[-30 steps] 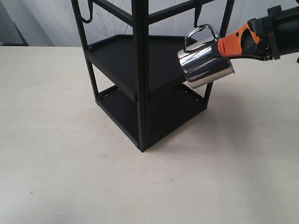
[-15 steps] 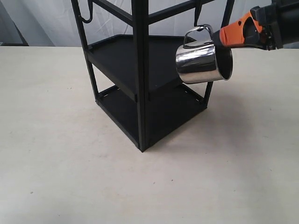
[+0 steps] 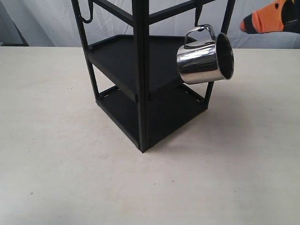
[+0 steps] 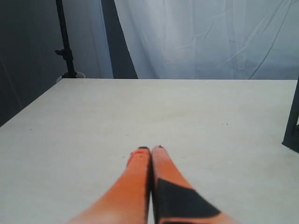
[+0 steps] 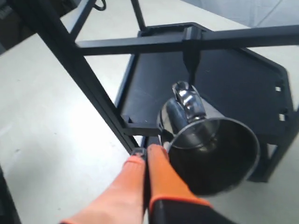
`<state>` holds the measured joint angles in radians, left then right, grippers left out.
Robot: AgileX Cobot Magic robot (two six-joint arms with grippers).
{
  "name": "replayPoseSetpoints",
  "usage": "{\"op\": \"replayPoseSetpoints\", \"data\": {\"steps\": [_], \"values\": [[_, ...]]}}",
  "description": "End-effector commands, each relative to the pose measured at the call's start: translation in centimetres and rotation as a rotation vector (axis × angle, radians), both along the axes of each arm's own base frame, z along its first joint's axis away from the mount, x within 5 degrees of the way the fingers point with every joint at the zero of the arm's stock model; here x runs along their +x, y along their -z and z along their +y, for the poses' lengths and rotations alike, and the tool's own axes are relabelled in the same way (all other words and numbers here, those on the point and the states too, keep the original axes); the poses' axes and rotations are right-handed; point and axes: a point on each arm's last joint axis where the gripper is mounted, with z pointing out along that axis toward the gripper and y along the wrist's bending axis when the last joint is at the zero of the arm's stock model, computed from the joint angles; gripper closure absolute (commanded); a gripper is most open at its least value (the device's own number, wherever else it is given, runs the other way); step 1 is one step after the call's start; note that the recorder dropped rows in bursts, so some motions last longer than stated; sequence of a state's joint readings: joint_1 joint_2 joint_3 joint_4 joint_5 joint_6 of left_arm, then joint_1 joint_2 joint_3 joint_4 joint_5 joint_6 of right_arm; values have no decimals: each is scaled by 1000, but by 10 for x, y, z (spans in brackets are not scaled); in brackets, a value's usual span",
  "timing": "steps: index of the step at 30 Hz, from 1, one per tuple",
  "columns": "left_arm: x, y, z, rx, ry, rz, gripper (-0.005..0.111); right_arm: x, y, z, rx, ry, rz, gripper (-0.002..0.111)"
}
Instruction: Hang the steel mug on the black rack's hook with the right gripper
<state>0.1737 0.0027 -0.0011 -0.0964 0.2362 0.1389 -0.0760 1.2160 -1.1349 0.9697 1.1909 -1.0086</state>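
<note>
The steel mug (image 3: 204, 58) hangs by its looped handle (image 3: 200, 32) from the hook (image 3: 198, 18) on the black rack (image 3: 140, 70), tilted with its mouth to the right. My right gripper (image 3: 243, 24) is up and to the right of the mug, apart from it. In the right wrist view its orange fingers (image 5: 145, 152) are pressed together with nothing between them, just beside the mug (image 5: 210, 149) under the hook (image 5: 189, 60). My left gripper (image 4: 150, 149) is shut over bare table, away from the rack.
The rack has two flat tray shelves (image 3: 117, 54) and a second hook (image 3: 86, 18) at its upper left. One rack foot (image 4: 293, 126) shows at the edge of the left wrist view. Pale table (image 3: 70, 164) spreads around the rack; a white curtain hangs behind.
The right gripper has let go of the mug and drawn back up and to the right. The mug swung to hang from the hook and now stays there.
</note>
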Motion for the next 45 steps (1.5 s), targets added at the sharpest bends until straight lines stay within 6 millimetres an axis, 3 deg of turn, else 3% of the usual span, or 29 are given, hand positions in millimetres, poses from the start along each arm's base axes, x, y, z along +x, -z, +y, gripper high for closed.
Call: {"op": "replayPoseSetpoints", "data": {"steps": [1, 4, 9, 27, 35, 38, 39, 43, 45], "values": [[0, 0, 0, 8, -5, -4, 105, -24, -19, -8, -84, 124, -76, 109], [0, 0, 1, 55, -9, 3, 105, -44, -24, -13, -109, 243, -149, 109], [0, 0, 2, 71, -10, 6, 105, -63, -4, -29, -84, 555, -97, 109], [0, 0, 2, 71, -10, 6, 105, -100, -18, -26, -57, 560, -200, 109], [0, 0, 2, 75, -10, 6, 105, -138, -25, -27, 16, 632, -400, 109], [0, 0, 2, 75, -10, 6, 105, -148, -11, -33, 97, 741, -496, 109], [0, 0, 2, 75, -10, 6, 105, -152, 9, -36, 112, 788, -525, 109], [0, 0, 2, 75, -10, 6, 105, -147, 49, -42, 97, 847, -501, 109], [0, 0, 2, 75, -10, 6, 105, -143, 59, -45, 95, 878, -506, 109]]}}
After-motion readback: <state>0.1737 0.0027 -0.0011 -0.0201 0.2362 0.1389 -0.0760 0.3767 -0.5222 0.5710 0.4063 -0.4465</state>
